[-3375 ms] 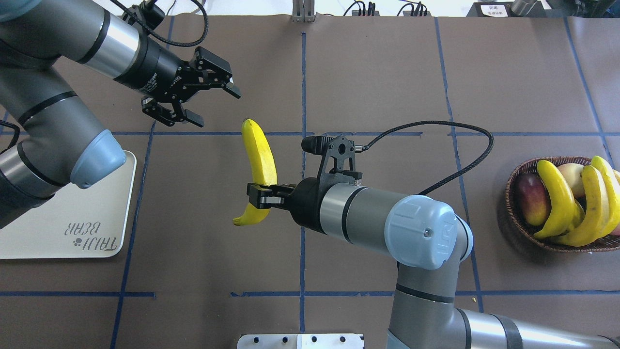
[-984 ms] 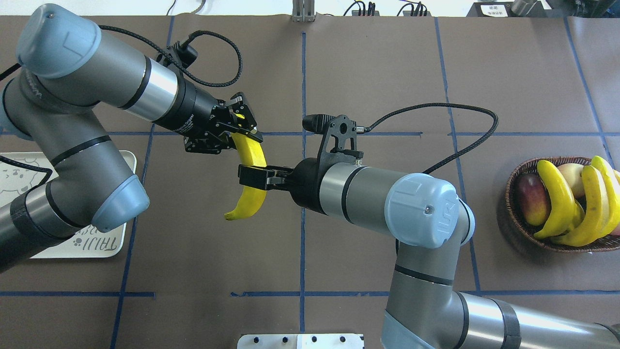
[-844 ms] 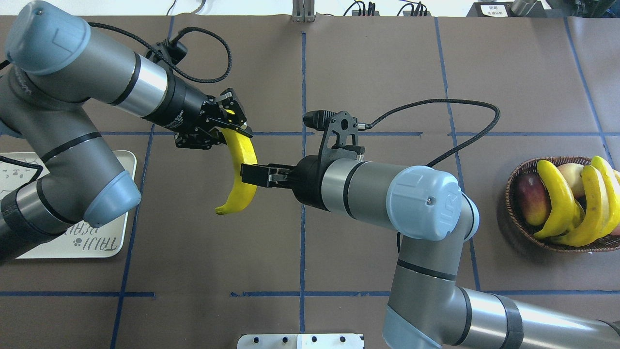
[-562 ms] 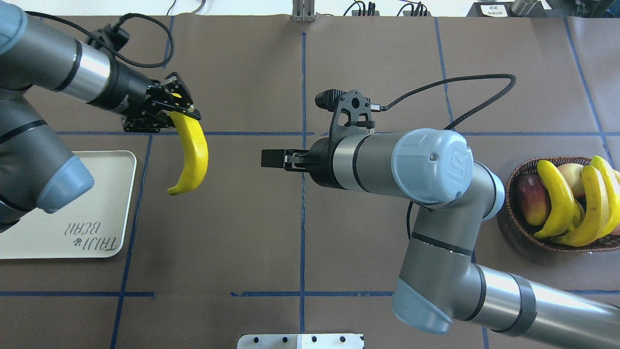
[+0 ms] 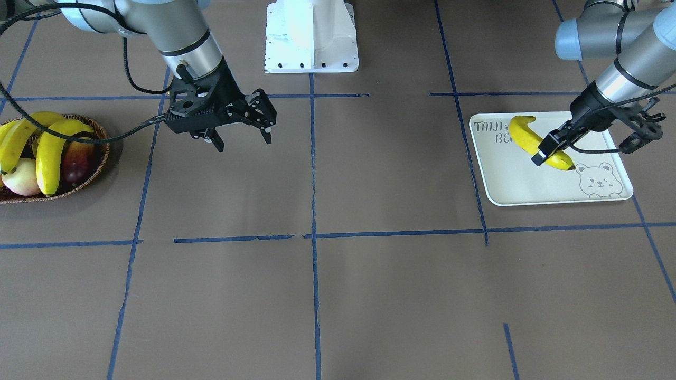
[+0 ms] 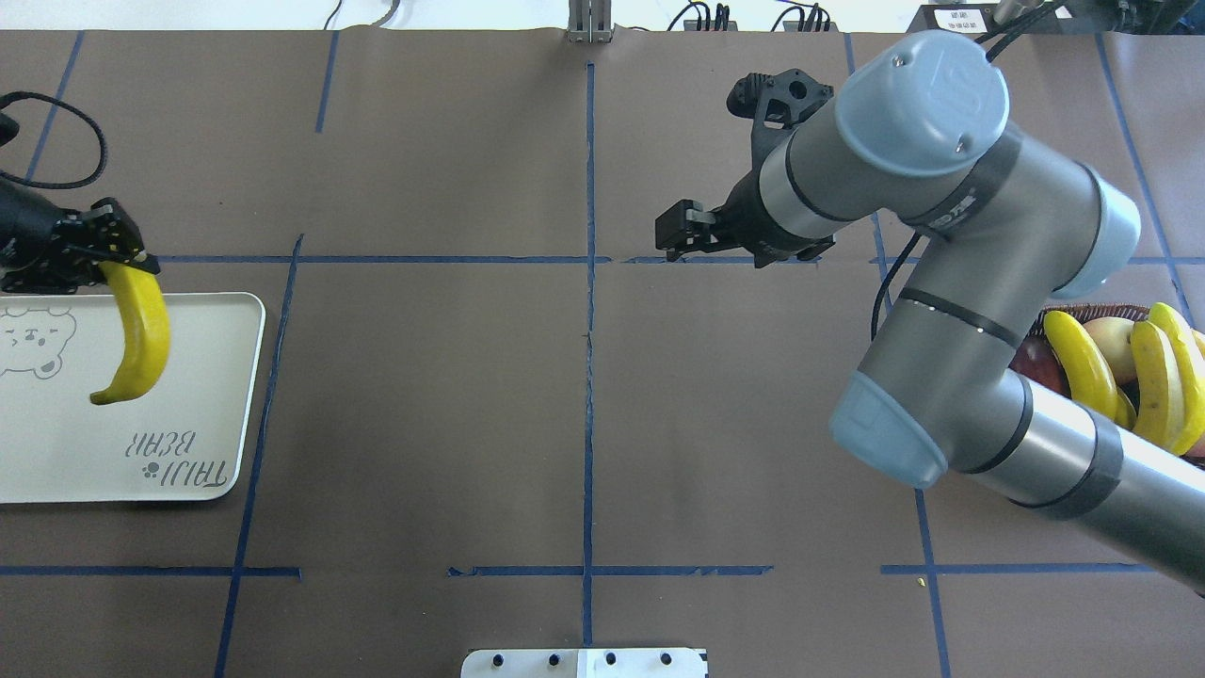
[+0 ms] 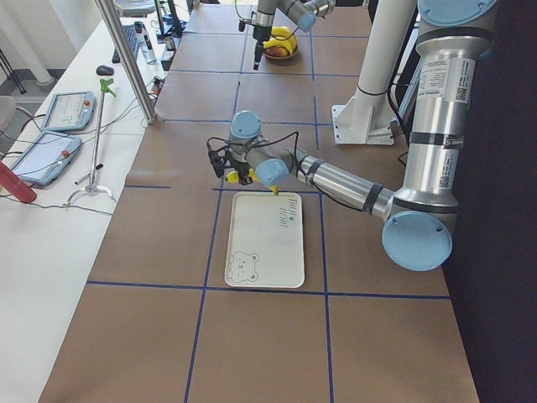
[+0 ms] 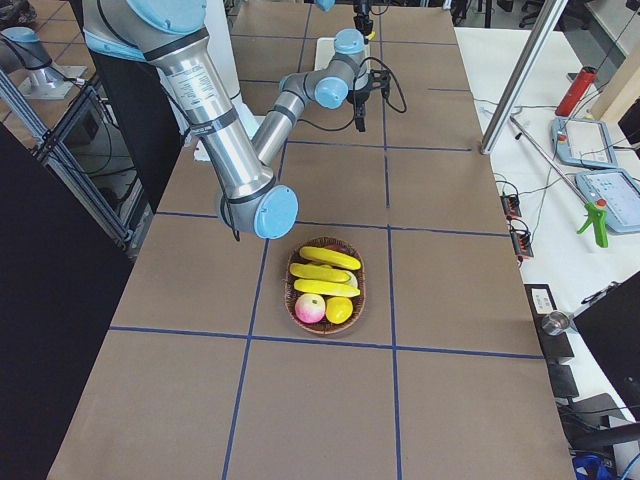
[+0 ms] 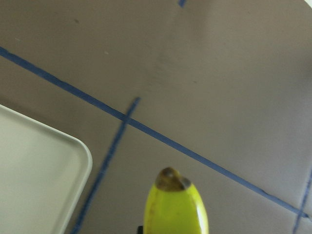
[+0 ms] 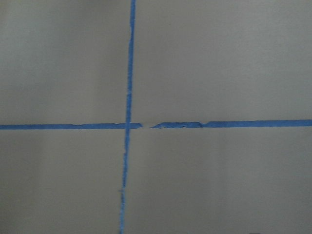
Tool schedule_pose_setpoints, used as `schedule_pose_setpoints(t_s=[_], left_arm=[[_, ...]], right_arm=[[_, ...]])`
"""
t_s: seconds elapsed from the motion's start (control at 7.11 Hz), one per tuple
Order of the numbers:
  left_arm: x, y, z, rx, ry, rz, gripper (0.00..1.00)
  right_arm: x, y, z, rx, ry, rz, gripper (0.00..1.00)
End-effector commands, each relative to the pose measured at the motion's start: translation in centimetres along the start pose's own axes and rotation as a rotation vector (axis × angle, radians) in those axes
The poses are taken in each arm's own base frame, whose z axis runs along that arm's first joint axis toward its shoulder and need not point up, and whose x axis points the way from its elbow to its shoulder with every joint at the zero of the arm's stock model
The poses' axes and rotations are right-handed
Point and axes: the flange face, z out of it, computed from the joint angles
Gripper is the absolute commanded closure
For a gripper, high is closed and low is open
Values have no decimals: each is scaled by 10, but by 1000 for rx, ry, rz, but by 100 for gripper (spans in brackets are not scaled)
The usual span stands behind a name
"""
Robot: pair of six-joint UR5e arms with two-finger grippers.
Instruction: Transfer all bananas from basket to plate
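My left gripper (image 6: 111, 263) is shut on the top end of a yellow banana (image 6: 139, 341), which hangs over the far part of the cream plate (image 6: 66, 457). In the front-facing view a finger crosses this banana (image 5: 523, 134) above the plate (image 5: 528, 187); I cannot tell whether it touches. The left wrist view shows the banana's tip (image 9: 174, 207) and a plate corner (image 9: 44, 165). My right gripper (image 5: 244, 141) is open and empty, above bare table. Three bananas (image 5: 50, 150) lie in the wicker basket (image 5: 103, 158), which my right arm partly hides in the overhead view.
A pale apple (image 5: 21, 180) and a red-purple mango (image 5: 76, 164) share the basket. The robot's white base (image 5: 311, 37) stands at the table's near edge. Blue tape lines cross the brown table. Monitors, tablets and tools lie on the side bench (image 7: 59, 143).
After the hand-over from right gripper to left, my left arm carried the banana left over the plate. My right arm, open and empty, swung back to the right, toward the basket side.
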Motion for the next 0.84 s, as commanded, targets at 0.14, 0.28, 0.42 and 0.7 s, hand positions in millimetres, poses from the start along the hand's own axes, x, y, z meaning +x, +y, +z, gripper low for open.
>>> schedule_pose_setpoints(t_s=[0.14,0.28,0.42,0.7], left_arm=[[-111,-26,56,-53,-172,27,99],[-133,-38,64,-50,-205,112,98],[-152,-52,62,-42,-220,131,97],[-179,-78,57,-23,-238,93,84]], right_arm=[[88,-52,-29,-60,102,-122,0],[93,-53,-30,-63,104,-123,0],[93,-53,-30,-64,103,-123,0],[93,-52,-29,-65,105,-123,0]])
